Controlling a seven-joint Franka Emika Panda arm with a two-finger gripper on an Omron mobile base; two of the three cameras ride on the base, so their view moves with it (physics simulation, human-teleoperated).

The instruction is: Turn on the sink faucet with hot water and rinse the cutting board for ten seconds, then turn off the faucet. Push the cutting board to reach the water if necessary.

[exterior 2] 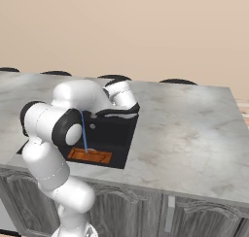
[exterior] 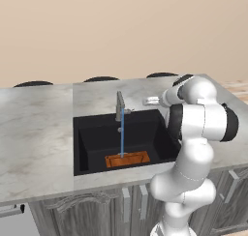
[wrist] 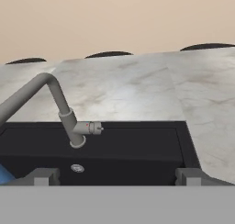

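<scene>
Water (exterior: 122, 136) runs in a thin blue stream from the grey faucet (exterior: 119, 106) onto the orange-brown cutting board (exterior: 127, 159), which lies flat on the floor of the black sink (exterior: 87, 148). My gripper (exterior: 150, 101) hovers over the sink's back right corner, to the right of the faucet and apart from it. In the hand view the faucet (wrist: 59, 103) and its small side lever (wrist: 93, 127) lie ahead of my gripper (wrist: 115, 177). Its fingertips (wrist: 43, 176) stand wide open with nothing between them. The water (exterior 2: 84, 134) also lands on the board (exterior 2: 89, 156) in the right base view.
Grey-white marble counter (exterior: 34, 133) surrounds the sink, with a wide stretch to the right (exterior 2: 185, 129). Dark round stool tops (exterior: 100, 79) line the counter's far edge. Grey cabinet fronts (exterior: 97, 211) sit below. My white arm (exterior: 198, 128) rises over the sink's right rim.
</scene>
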